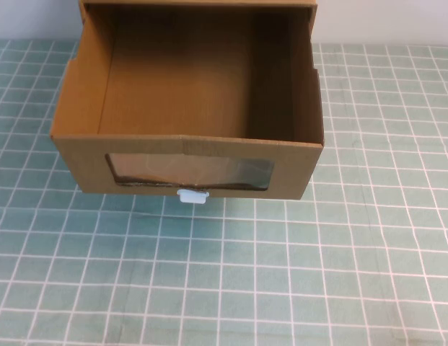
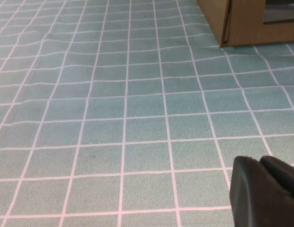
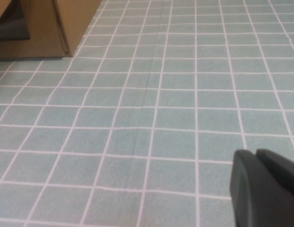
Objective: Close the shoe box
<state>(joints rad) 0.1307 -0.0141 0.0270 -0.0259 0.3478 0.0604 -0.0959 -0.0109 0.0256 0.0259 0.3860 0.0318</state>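
The shoe box (image 1: 187, 155), brown cardboard, stands at the far middle of the table with its drawer pulled out toward me and empty inside. Its front panel has a clear window (image 1: 189, 171) and a small white pull tab (image 1: 192, 196) below it. Neither arm shows in the high view. My left gripper (image 2: 261, 163) is shut and empty, low over the mat, with a corner of the box (image 2: 246, 21) ahead of it. My right gripper (image 3: 255, 156) is shut and empty, low over the mat, with the box's other corner (image 3: 47, 23) ahead.
The table is covered by a green mat with a white grid (image 1: 281, 274). A pale wall runs along the far edge behind the box.
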